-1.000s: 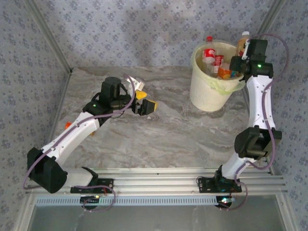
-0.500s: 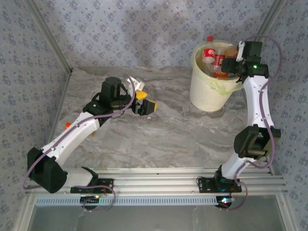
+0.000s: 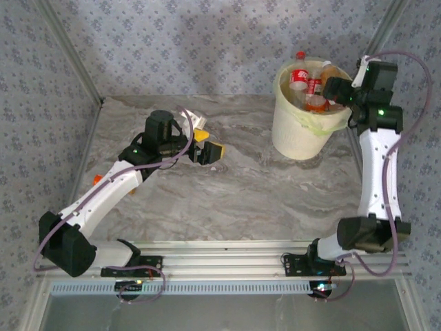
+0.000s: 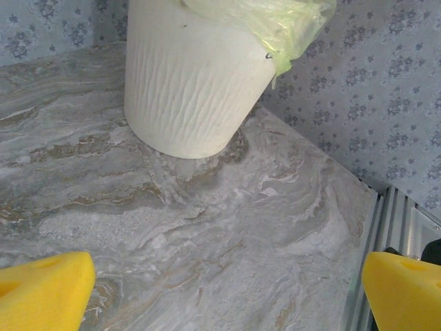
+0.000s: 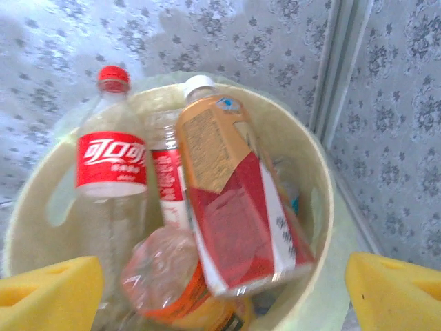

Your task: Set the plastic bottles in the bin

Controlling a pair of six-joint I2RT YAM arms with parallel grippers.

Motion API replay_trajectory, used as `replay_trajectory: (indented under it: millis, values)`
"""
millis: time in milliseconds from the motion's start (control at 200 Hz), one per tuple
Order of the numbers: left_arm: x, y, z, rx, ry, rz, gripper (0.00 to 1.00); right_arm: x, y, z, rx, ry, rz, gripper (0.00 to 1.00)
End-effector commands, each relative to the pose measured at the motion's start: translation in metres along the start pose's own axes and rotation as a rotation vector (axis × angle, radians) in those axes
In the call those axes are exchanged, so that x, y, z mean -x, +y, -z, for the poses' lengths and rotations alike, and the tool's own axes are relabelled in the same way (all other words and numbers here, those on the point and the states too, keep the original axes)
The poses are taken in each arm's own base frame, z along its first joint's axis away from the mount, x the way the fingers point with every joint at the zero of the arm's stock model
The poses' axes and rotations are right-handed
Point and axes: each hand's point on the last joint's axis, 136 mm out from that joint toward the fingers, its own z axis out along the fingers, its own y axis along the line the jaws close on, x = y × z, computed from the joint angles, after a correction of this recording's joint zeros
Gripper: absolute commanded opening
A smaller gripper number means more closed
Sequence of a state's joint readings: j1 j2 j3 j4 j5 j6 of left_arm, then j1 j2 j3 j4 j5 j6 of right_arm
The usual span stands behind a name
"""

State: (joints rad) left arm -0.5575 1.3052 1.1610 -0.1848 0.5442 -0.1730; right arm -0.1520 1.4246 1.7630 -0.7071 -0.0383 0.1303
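Observation:
The bin stands at the table's back right, cream-white with a pale green bag over its rim. Inside it lean plastic bottles: a clear one with red cap and label, a brown one with white cap and red label, and a crumpled clear one with an orange label. My right gripper hangs open at the bin's right rim, its yellow pads wide apart above the bottles and holding nothing. My left gripper is open over the table's middle, pointing at the bin, nothing between its pads.
Patterned walls close in the back and both sides. A metal corner post rises just behind the bin. Aluminium rails run along the near edge. A small orange spot shows beside the left arm.
The right gripper opened and let the brown bottle drop into the bin, then drew back a little to the right. The left arm has not moved.

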Motion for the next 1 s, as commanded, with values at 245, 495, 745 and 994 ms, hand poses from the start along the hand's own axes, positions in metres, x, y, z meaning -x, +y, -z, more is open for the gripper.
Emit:
replay_trajectory:
  millis: [245, 495, 745, 994]
  values:
    - [0.017, 0.025, 0.025, 0.241, -0.036, 0.002, 1.0, -0.065, 0.078, 0.076, 0.417, 0.042, -0.213, 0.94]
    - [-0.009, 0.074, 0.066, 0.599, -0.001, 0.214, 1.0, -0.143, 0.141, 0.128, 0.724, 0.208, -0.173, 1.0]
    - [-0.057, 0.116, 0.136, 0.858, 0.012, 0.51, 1.0, -0.196, 0.191, 0.154, 0.954, 0.315, -0.138, 1.0]
    - [-0.117, 0.164, 0.197, 1.095, 0.047, 0.83, 1.0, -0.246, 0.228, 0.159, 0.999, 0.416, -0.039, 1.0]
